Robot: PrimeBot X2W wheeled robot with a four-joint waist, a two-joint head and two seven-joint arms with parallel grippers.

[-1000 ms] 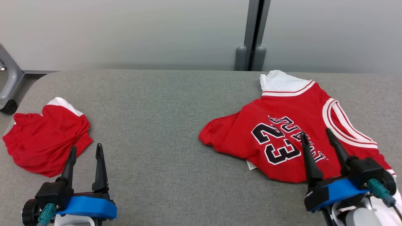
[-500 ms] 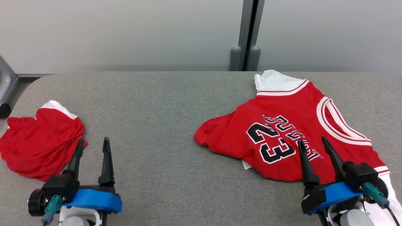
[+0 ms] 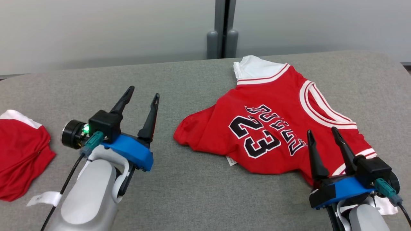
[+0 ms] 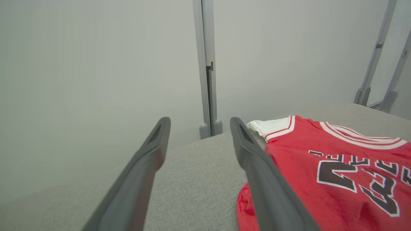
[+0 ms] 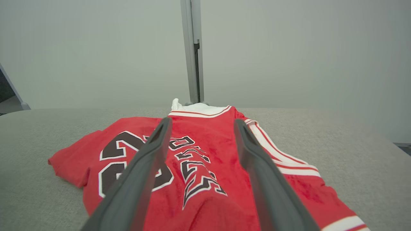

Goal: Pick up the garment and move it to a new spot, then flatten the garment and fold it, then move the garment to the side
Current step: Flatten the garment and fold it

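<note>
The step in hand looks like the first one, the pick-up, and no grasp is made yet. The jersey [image 3: 276, 128] lies rumpled on the right half of the table [image 3: 192, 186], its "23" print facing up. Its white sleeve is toward the far edge and its bunched hem points left toward the middle.

The left hand [image 3: 144, 91] hangs above bare table just left of that hem. Its fingers are spread wide and hold nothing. The right hand [image 3: 321, 130] sits over the near right corner of the jersey, close to the striped armhole. It too is spread and empty, and from the right wrist view its fingers look to be above the cloth, not in it.

The next move likely calls for both hands to drop and pinch the cloth at two well-separated spots, the left at the hem and the right at the near corner. That way the jersey would lift spread rather than in a lump. The thin fabric may slip or gather into extra layers, so each pinch should take a clear edge.

A second red garment [image 3: 19, 160] lies well apart at the table's left edge, out of the way. A grey post [image 3: 222, 29] and the wall stand behind the far edge, near the white sleeve. Open table in the middle looks free as a new spot.
</note>
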